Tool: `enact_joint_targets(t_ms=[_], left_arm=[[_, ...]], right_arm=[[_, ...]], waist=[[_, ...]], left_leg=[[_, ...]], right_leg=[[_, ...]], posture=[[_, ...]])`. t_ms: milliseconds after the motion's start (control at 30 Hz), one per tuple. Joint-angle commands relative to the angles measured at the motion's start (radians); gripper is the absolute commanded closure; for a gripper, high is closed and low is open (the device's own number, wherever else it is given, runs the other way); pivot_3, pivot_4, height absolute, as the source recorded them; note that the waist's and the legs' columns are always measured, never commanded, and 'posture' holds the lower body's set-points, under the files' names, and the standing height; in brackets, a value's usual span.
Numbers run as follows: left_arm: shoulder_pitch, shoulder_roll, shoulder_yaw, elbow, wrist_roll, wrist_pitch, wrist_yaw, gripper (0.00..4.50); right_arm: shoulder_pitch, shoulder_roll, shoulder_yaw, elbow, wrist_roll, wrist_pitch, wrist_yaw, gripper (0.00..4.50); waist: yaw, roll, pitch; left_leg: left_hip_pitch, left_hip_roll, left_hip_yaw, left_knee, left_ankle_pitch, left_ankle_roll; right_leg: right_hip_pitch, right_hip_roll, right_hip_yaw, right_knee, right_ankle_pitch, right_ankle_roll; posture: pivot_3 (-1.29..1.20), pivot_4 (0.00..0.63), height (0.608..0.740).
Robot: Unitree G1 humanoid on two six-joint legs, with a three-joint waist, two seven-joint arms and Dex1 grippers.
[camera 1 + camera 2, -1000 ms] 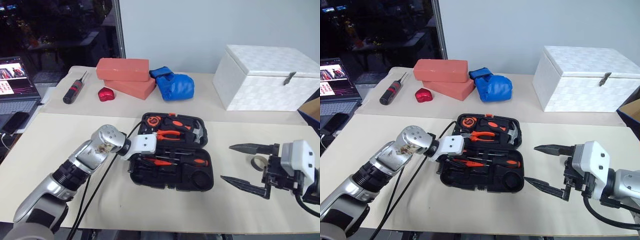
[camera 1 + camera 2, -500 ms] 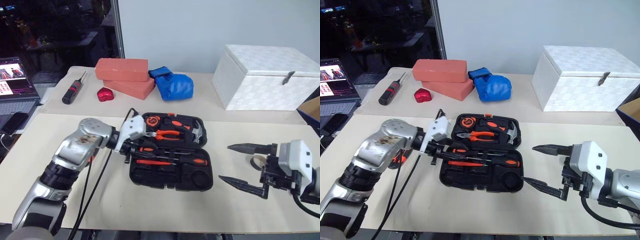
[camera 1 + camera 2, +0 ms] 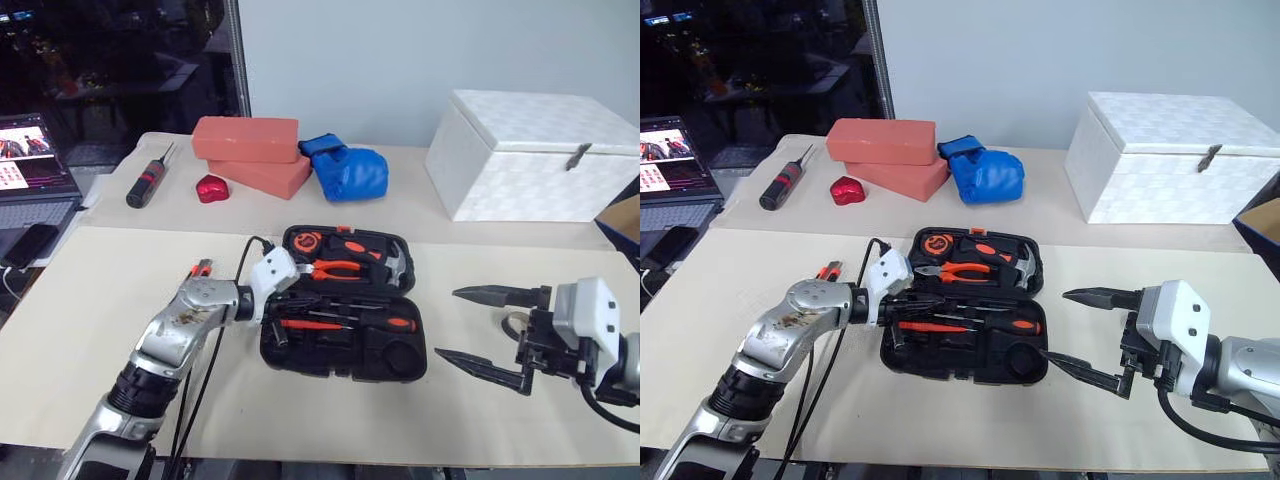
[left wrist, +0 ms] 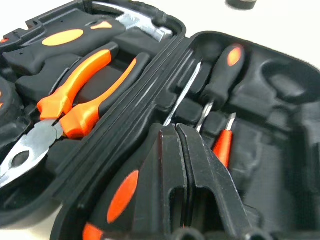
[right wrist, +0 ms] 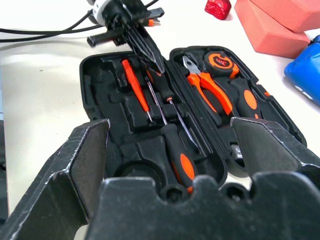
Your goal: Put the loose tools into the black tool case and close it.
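The black tool case lies open mid-table, with pliers and a hammer in its far half and slim screwdrivers in its near half. My left gripper is shut at the case's left end, and its fingers lie over a screwdriver handle with nothing between them. A small orange-and-black loose tool lies on the table behind my left arm, partly hidden. My right gripper hangs open to the right of the case. The grey tape roll sits just behind it.
A white box stands at the back right. Two red bricks, a blue glove, a small red object and a black-and-red screwdriver lie along the back. A laptop sits at the left edge.
My left wrist has rolled and risen a little over the case's left end, and its fingers have closed. The orange tool behind that arm has come into view. My right gripper has kept still.
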Motion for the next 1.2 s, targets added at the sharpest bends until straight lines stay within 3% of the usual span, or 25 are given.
enact_joint_targets(t_ms=[33, 333, 533, 700, 800, 933, 1100, 1200], left_arm=[[0.051, 0.028, -0.027, -0.026, 0.028, -0.063, -0.015, 4.43], [0.184, 0.064, -0.062, 0.049, 0.139, -0.343, -0.013, 4.43], [0.199, 0.039, -0.06, 0.078, 0.169, -0.406, 0.025, 4.43], [0.196, -0.034, 0.176, -0.019, -0.053, -0.287, 0.105, 4.43], [0.208, -0.015, 0.382, -0.096, -0.175, -0.088, 0.223, 3.74], [0.228, 0.093, 0.541, -0.072, -0.181, 0.062, 0.295, 2.26], [0.207, 0.254, 0.537, 0.059, -0.166, 0.175, 0.241, 0.46], [0.19, 0.292, 0.464, 0.087, -0.148, 0.255, 0.248, 0.46]], right_arm=[[-0.001, 0.005, 0.0, -0.021, 0.007, -0.007, -0.011, 0.0], [-0.005, 0.002, 0.019, -0.021, 0.006, -0.009, -0.02, 0.0], [-0.01, 0.001, 0.025, -0.016, 0.004, -0.015, -0.017, 0.0], [-0.018, 0.004, 0.024, -0.015, 0.013, -0.021, -0.013, 0.0], [-0.038, 0.016, 0.04, -0.006, 0.025, -0.037, -0.002, 0.0], [-0.087, 0.036, 0.095, 0.012, 0.022, -0.053, -0.001, 0.0], [-0.131, 0.044, 0.145, 0.041, 0.002, -0.064, 0.002, 0.0], [-0.154, 0.046, 0.171, 0.052, -0.008, -0.068, -0.004, 0.0]], waist=[[0.0, 0.0, 0.0], [0.004, 0.006, -0.004], [0.001, 0.011, -0.007], [0.001, 0.012, -0.007], [-0.004, 0.01, -0.006], [-0.009, 0.01, -0.006], [0.001, 0.007, -0.004], [0.007, 0.005, -0.003]], left_leg=[[0.0, 0.0, 0.0, 0.0, 0.0, 0.0], [0.002, 0.0, 0.001, 0.0, 0.0, 0.0], [0.007, 0.0, 0.001, 0.0, 0.0, 0.0], [0.007, 0.0, 0.002, 0.0, 0.0, 0.0], [0.006, 0.001, 0.001, 0.0, 0.0, 0.0], [0.007, 0.001, 0.001, 0.0, 0.0, 0.0], [0.004, 0.0, 0.001, -0.001, 0.0, 0.0], [0.002, 0.001, 0.001, -0.001, 0.0, 0.0]], right_leg=[[0.0, 0.0, 0.0, 0.0, 0.0, 0.0], [0.002, -0.001, 0.0, -0.001, -0.002, -0.003], [0.004, -0.001, 0.0, 0.0, -0.001, -0.004], [0.003, -0.001, 0.001, 0.0, -0.001, -0.004], [0.001, 0.0, 0.0, 0.001, 0.0, -0.005], [0.002, 0.0, 0.0, 0.002, 0.0, -0.005], [0.0, 0.0, 0.0, -0.001, -0.001, -0.004], [-0.001, -0.001, -0.001, -0.002, -0.001, -0.004]], posture=[[0.0, 0.15, 0.74], [0.0, 0.15, 0.74], [0.0, 0.15, 0.74], [0.0, 0.15, 0.74], [0.0, 0.15, 0.74], [0.0, 0.15, 0.74], [0.0, 0.15, 0.74], [0.0, 0.15, 0.74]])
